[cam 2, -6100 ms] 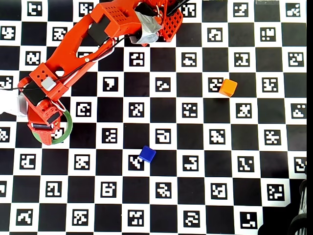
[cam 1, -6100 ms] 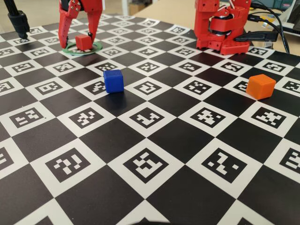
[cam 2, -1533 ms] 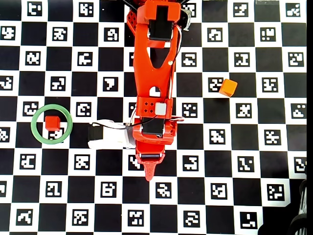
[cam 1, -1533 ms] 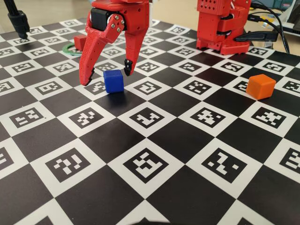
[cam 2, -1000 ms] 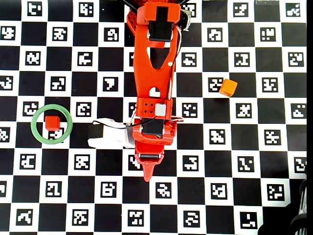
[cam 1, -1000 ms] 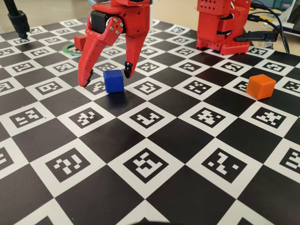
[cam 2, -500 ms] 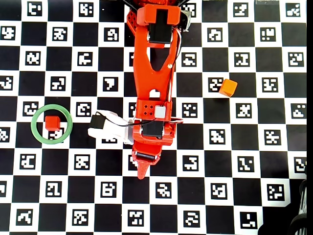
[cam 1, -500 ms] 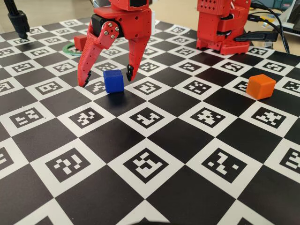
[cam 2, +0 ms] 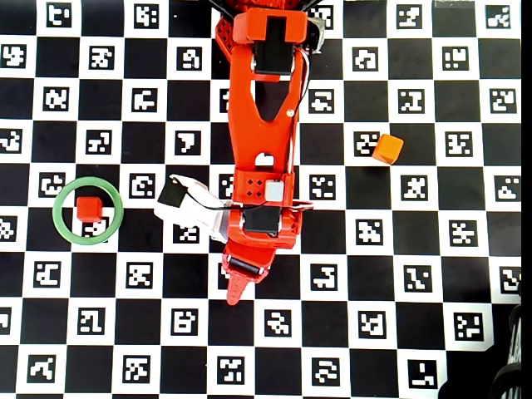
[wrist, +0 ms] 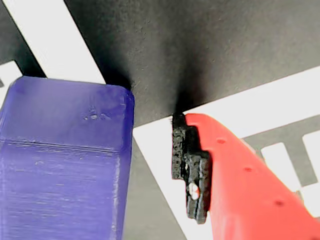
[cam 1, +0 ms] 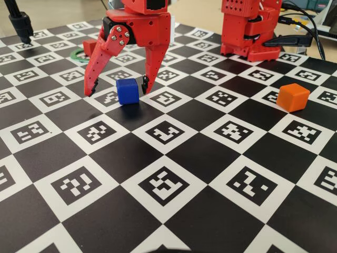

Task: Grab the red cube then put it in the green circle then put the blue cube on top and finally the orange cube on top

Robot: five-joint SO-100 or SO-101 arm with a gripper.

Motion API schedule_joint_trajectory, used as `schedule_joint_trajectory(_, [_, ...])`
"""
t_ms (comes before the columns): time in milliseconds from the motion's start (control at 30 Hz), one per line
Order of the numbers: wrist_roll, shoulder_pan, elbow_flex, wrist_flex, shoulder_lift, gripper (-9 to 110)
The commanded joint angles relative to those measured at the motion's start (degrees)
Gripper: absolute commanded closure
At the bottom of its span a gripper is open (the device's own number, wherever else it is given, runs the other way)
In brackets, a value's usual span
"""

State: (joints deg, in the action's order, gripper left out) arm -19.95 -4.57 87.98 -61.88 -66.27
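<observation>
The blue cube [cam 1: 127,90] rests on the checkered board between the fingers of my open red gripper [cam 1: 117,88], closer to the right finger. In the wrist view the blue cube [wrist: 65,160] fills the left side, with a small gap to the black pad of one finger [wrist: 190,170]. The other finger is out of that view. The red cube [cam 2: 89,208] sits inside the green circle [cam 2: 58,212] at the left of the overhead view. The orange cube [cam 2: 387,149] lies alone at the right and also shows in the fixed view [cam 1: 293,97]. My arm hides the blue cube in the overhead view.
The arm's base [cam 1: 247,31] stands at the back of the board. A black stand [cam 1: 21,23] is at the far left corner. Cables [cam 1: 308,26] run at the far right. The board's front edge lies out of sight past the bottom of the fixed view.
</observation>
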Motion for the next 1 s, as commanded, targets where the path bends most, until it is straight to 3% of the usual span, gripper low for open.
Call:
schedule_joint_trajectory(0, [-2.1, 0.2, -2.8, 0.7, -2.0, 53])
schedule_joint_trajectory(633, [-4.0, -0.1, -2.1, 3.2, -1.8, 56])
schedule_joint_trajectory(700, [-4.3, -0.4, -1.8, 3.3, -2.0, 62])
schedule_joint_trajectory(833, [-4.0, -0.5, -1.8, 3.6, -1.9, 89])
schedule_joint_trajectory(967, [-3.6, -0.4, -1.8, 3.7, -1.9, 92])
